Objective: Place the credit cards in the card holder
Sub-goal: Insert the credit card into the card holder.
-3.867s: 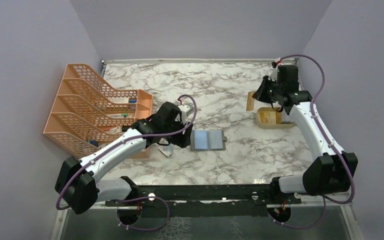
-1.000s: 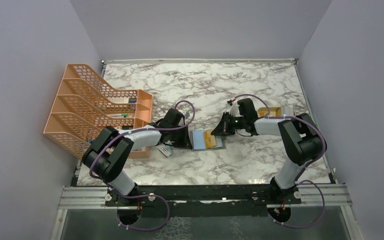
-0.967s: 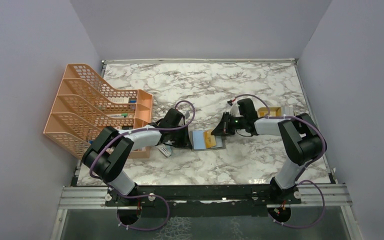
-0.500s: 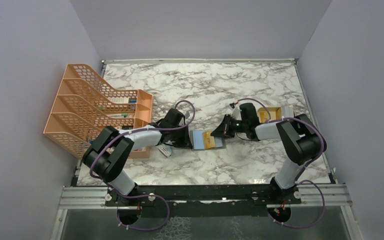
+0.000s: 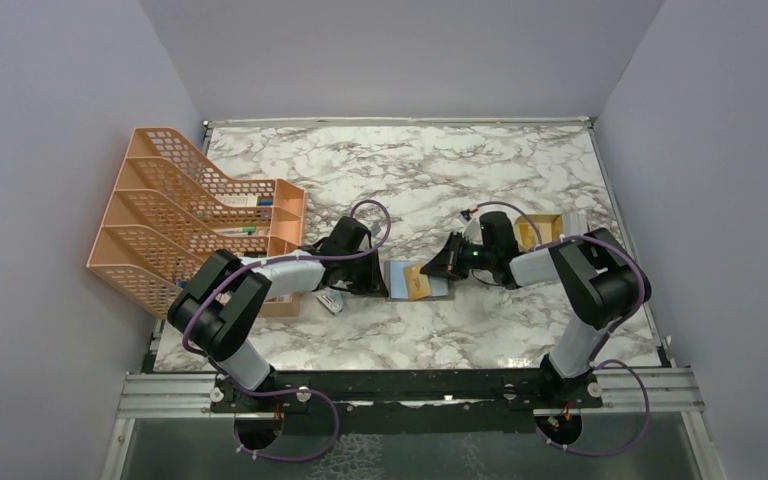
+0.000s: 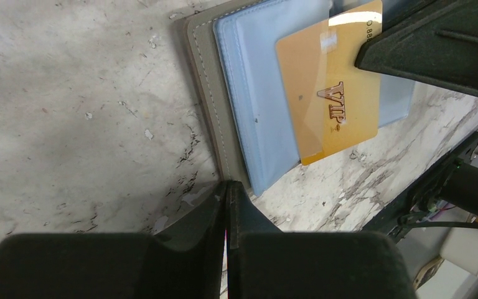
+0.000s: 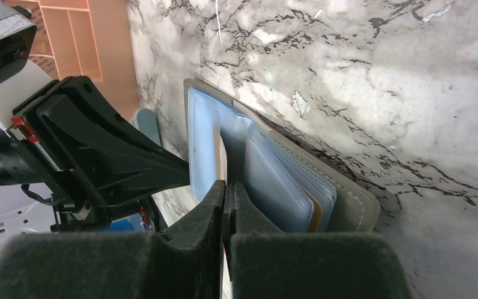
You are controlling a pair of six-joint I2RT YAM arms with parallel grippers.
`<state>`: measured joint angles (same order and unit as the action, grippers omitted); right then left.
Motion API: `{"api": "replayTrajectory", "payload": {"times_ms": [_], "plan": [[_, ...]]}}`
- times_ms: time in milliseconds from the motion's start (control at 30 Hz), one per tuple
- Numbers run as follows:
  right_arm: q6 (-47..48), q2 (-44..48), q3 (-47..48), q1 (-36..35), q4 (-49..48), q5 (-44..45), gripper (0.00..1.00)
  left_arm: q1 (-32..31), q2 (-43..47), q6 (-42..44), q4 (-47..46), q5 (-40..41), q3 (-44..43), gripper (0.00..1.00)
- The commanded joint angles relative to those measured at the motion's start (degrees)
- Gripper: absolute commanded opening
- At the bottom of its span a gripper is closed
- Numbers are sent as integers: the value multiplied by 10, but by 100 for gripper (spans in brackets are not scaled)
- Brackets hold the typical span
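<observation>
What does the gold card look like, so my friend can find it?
In the middle of the marble table lies an open card holder. The gold card rests across its light blue inside, pinched by the right hand. Unlike the blue pockets, it's shiny gold and says VIP.

Walled lab cell [image 5: 400,60], marble table [image 5: 410,165]

The white-and-black left arm [image 5: 272,272] lies low and stretches to the right. The black two-finger left gripper [image 5: 378,280] has its fingers pressed together, with the tips pointing down. The right arm [image 5: 540,262] is folded sharply at the elbow and reaches left, also low. The right gripper [image 5: 430,270] is closed too. The two grippers face each other, near but apart.
</observation>
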<state>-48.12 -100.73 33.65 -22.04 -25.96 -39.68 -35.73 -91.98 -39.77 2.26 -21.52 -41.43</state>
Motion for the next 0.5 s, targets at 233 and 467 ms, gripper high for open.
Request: {"api": "replayTrajectory", "payload": {"times_ms": [233,467], "plan": [[-35,10,-20,-9,-55,48,1,-2,-10,-8,-31,-16,10,7],[-60,4,-46,-9,-101,57,1,-4,-8,-25,-46,-23,26,7]]}}
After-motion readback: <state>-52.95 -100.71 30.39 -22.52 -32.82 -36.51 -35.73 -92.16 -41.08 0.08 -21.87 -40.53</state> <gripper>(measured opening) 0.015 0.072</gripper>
